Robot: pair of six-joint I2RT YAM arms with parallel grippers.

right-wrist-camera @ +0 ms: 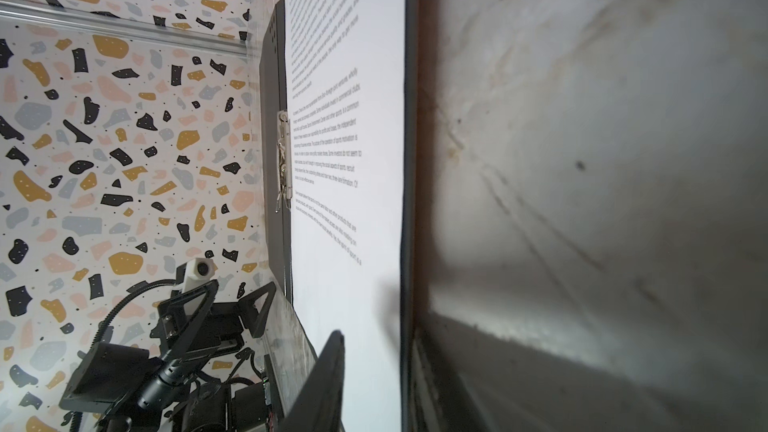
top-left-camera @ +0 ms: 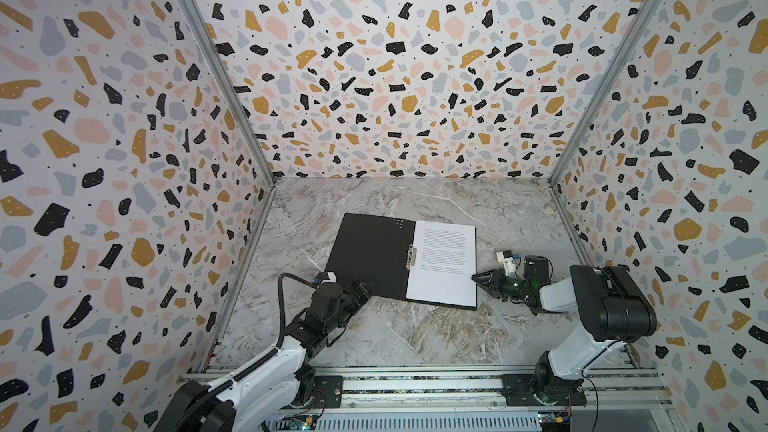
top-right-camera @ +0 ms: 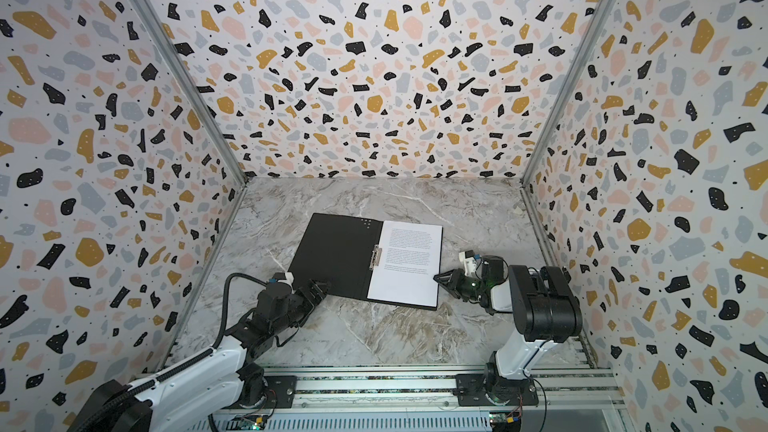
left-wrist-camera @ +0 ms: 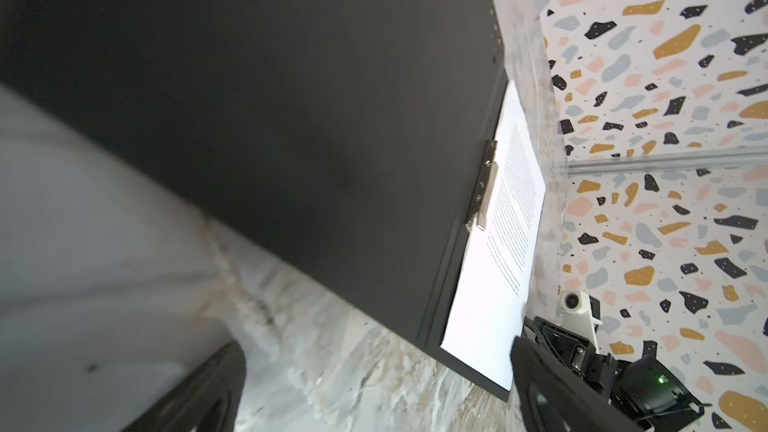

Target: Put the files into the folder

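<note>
White paper, light and limp: the sheet [top-left-camera: 442,263] of printed text would likely sag and slide, so it is best pinched at a free edge. It lies flat on the right half of the open folder [top-left-camera: 370,255], its inner edge beside the spine clip [top-left-camera: 411,256]. The folder looks thin but stiffer, black inside, flat on the table [top-left-camera: 415,334]. One sheet shows; whether a second lies under it I cannot tell. One folder, one clip. The right gripper [top-left-camera: 477,278] sits at the sheet's outer edge, jaws narrow; whether they pinch it is unclear. The left gripper [top-left-camera: 361,288] gapes wide, empty, at the folder's near left corner.
</note>
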